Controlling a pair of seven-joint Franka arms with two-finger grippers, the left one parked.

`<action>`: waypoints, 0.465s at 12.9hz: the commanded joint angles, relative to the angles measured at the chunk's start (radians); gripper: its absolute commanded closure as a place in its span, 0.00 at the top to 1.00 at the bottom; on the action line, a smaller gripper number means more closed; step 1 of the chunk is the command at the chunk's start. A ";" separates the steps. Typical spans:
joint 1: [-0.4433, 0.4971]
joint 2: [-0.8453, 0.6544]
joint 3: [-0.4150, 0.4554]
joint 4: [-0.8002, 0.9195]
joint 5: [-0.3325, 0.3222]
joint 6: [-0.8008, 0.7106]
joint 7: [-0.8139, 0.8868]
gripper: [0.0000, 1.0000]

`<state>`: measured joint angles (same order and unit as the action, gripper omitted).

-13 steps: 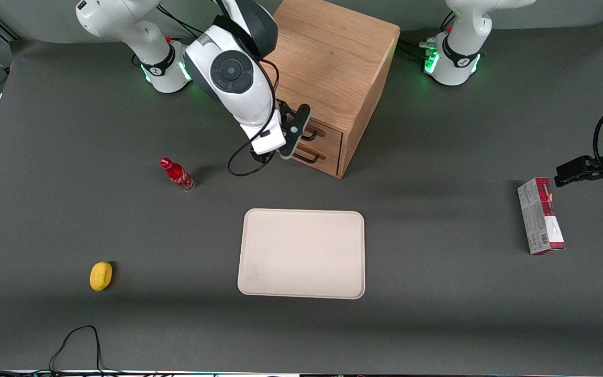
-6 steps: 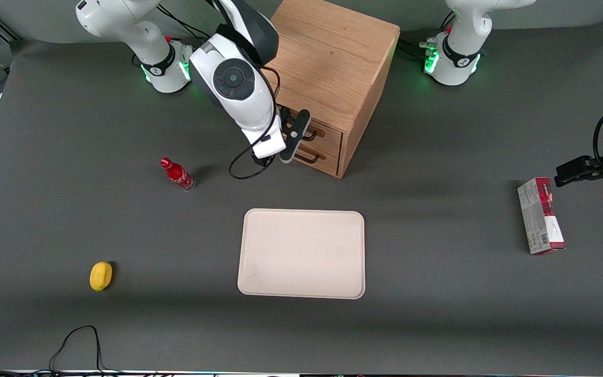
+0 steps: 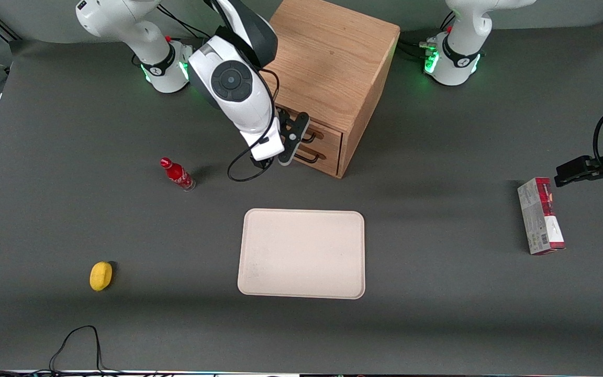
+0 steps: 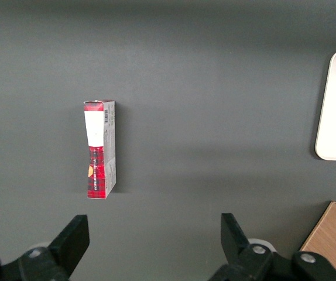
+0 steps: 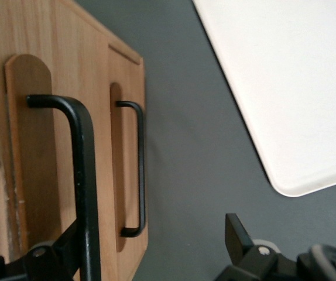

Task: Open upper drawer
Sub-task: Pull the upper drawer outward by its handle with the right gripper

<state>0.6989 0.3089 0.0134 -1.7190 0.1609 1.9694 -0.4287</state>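
The light oak cabinet stands at the back of the table, both drawers shut flush. The upper drawer has a thin black wire handle, with the lower drawer beneath it. My right gripper is right in front of the upper drawer, at handle height. In the right wrist view the gripper is open. The upper handle lies between its fingers, close against one finger. The lower handle sits outside the grip.
A cream tray lies nearer the front camera than the cabinet. A red bottle and a yellow lump stand toward the working arm's end. A red and white box lies toward the parked arm's end.
My right arm has lowered the gripper a little. The drawers have not moved.
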 commanded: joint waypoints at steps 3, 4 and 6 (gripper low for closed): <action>-0.012 0.076 -0.029 0.096 -0.012 0.003 -0.010 1.00; -0.019 0.084 -0.029 0.107 -0.014 0.002 -0.010 1.00; -0.039 0.107 -0.029 0.139 -0.014 0.000 -0.016 1.00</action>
<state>0.6784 0.3765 -0.0180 -1.6433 0.1601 1.9794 -0.4287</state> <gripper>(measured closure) 0.000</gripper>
